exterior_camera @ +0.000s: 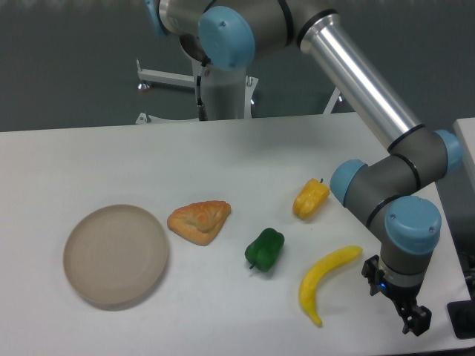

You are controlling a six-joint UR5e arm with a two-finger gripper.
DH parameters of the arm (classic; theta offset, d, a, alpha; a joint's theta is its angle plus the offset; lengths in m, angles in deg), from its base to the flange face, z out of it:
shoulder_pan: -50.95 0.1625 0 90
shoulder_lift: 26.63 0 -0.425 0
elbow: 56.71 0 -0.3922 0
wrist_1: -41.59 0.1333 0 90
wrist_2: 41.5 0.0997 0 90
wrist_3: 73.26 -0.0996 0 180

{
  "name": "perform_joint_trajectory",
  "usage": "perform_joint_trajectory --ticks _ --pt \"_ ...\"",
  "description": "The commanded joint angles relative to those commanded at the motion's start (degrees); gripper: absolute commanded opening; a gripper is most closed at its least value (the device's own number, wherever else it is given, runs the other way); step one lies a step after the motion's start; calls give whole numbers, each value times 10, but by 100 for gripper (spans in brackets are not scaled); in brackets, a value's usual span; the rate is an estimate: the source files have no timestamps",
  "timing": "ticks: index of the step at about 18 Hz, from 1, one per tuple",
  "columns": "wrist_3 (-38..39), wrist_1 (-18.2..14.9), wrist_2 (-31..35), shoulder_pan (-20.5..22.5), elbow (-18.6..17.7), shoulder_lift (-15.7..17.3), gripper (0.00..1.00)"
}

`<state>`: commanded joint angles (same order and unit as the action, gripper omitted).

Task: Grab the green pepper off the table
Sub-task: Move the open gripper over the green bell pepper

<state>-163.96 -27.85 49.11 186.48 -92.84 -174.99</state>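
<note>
The green pepper (265,250) lies on the white table (245,156), just right of centre, dark and glossy with its stem toward the front. My gripper (415,322) hangs at the table's front right corner, well to the right of the pepper and past the banana. It points down at the table and holds nothing. Its dark fingers stand wide apart from this angle, so I can make out the gap between them.
A yellow banana (323,282) lies between the pepper and the gripper. A yellow-orange pepper (310,199) sits behind it. A pastry-like toy (199,221) and a beige plate (116,255) are to the left. The arm's elbow (386,182) hangs over the right side.
</note>
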Motion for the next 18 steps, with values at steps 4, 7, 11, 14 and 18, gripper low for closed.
perform_joint_trajectory --ticks 4,7,11,14,18 --pt "1 -1 5 0 -3 3 100" --pt "26 -1 -1 0 -29 21 100" --pt "67 -2 -4 0 -72 54 100" --pt "96 -3 -4 0 -123 92 100" --pt "132 -4 -4 2 -201 155 100"
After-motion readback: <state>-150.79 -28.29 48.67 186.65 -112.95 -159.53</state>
